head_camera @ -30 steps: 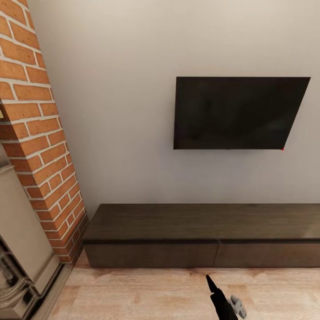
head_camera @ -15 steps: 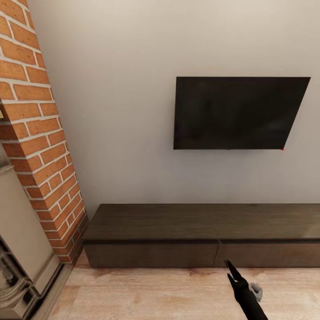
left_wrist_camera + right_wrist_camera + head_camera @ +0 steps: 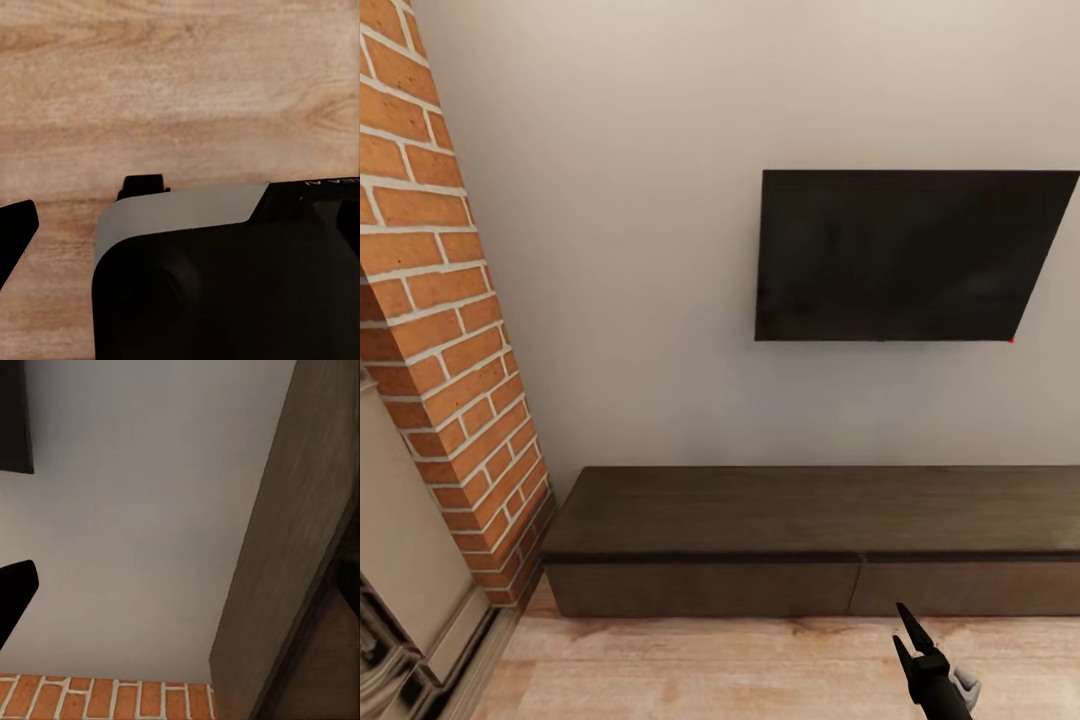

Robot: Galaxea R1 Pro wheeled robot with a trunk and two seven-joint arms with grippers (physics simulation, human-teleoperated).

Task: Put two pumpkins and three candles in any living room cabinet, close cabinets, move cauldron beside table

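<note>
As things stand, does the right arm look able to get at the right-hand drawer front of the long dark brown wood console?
Probably yes: the right claw hangs just before the dark brown wood console, with bare plank floor between.

Illumination is even and diffuse, with no visible source. The wall [image 3: 640, 250] renders bright, shading softly darker toward the brick fireplace [image 3: 440, 330]. The TV [image 3: 905, 255] shows no glare. Textures are slightly soft; verticals lean at the edges.

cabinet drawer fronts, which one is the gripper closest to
The right-hand drawer front. The right gripper points up just below it, right of the seam, while the left-hand front by the brick fireplace lies farther off.
</note>
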